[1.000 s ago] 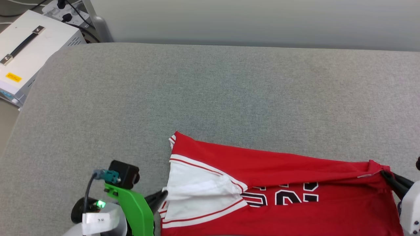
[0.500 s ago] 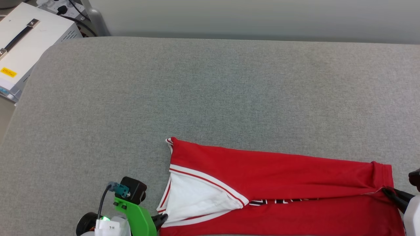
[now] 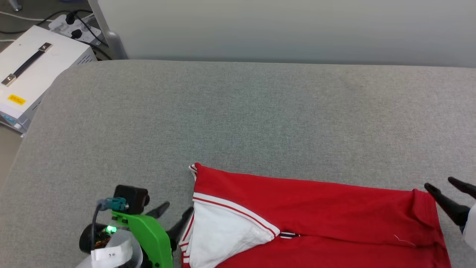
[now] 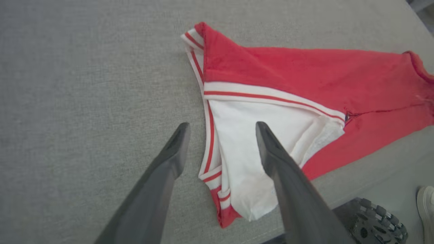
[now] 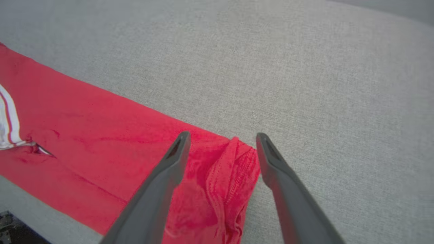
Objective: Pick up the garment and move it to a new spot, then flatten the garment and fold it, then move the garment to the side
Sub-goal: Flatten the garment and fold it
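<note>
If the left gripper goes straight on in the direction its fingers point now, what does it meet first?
Most likely the garment: its striped sleeve edge lies just ahead of the left gripper. Its height above the cloth is unclear.

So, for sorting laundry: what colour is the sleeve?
White sleeve with red-striped trim, clearest in the left wrist view.

Item: my work surface (image 3: 238, 111), grey woven fabric cover, rounded corner at upper left of the head frame. 
On it: one garment (image 3: 327, 208), red, lying flat as a long folded band, white striped-trim sleeve at its left end; lower centre to lower right.
</note>
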You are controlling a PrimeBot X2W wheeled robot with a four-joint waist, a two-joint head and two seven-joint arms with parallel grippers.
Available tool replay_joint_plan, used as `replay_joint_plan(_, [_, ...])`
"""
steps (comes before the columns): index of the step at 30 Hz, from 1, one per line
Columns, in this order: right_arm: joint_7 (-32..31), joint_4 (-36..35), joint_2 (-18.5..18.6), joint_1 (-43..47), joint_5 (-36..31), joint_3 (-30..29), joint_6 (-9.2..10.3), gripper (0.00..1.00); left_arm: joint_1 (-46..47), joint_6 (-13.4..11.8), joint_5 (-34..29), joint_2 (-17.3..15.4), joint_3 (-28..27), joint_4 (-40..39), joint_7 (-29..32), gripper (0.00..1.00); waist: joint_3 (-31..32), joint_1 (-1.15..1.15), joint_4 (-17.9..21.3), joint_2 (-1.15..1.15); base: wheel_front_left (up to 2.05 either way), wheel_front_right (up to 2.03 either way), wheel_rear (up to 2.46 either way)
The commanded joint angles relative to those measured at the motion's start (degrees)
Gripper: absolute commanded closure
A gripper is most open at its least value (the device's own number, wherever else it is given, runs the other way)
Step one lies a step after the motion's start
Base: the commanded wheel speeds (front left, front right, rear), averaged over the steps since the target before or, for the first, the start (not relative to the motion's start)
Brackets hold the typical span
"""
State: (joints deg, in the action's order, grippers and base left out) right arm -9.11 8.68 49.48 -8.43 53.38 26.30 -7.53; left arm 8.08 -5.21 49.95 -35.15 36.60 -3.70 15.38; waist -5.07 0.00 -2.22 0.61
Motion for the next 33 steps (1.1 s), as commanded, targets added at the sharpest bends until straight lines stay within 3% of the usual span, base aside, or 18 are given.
replay_joint_plan(1, [-0.56,-0.4,-0.44,-0.52,0.66,-1.8,0.04,0.0,0.55,-0.87,-1.55,1.08,-1.28,-0.43,-2.98,0.0,0.8,0.0,0.09,-0.61,0.0,0.0,0.0])
replay_joint_plan(5, [-2.77,-0.68,-3.11,1.13,-0.43,-7.8,0.04,0.0,1.59,-2.26,-5.41,2.96,-4.41,-0.57,-13.25,0.0,1.42,0.0,-0.06,-0.61,0.0,0.0,0.0])
replay_joint_plan(10, [-5.21,-1.56,-9.3,4.42,-4.44,-15.78,0.04,0.0,1.53,-3.87,-10.26,5.15,-7.85,1.38,-26.98,0.0,2.03,0.0,-0.26,-0.61,0.0,0.0,0.0])
replay_joint_plan(14, [-7.49,-2.56,-14.66,7.53,-7.93,-20.74,0.04,0.0,0.82,-4.56,-13.86,7.58,-11.89,2.03,-30.19,0.0,2.09,0.0,-0.29,-0.61,0.0,0.0,0.0])
replay_joint_plan(18, [-10.17,-3.18,-19.5,9.99,-11.65,-25.31,0.04,0.0,-0.91,-4.69,-23.1,10.84,-18.03,-1.53,-30.34,0.0,1.68,0.0,-0.26,-0.61,0.0,0.0,0.0])
replay_joint_plan(25, [-16.9,-3.59,-25.01,12.94,-16.56,-31.31,0.04,0.0,-6.49,-1.25,-32.54,17.28,-26.07,-4.61,-30.36,0.0,0.63,0.0,-0.34,-0.61,0.0,0.0,0.0])
replay_joint_plan(33, [-22.95,-3.6,-28.6,13.1,-18.82,-36.28,0.04,0.0,-7.43,6.32,-36.29,22.61,-31.07,-2.75,-30.37,0.0,-1.49,0.0,-0.92,-0.61,0.0,0.0,0.0])
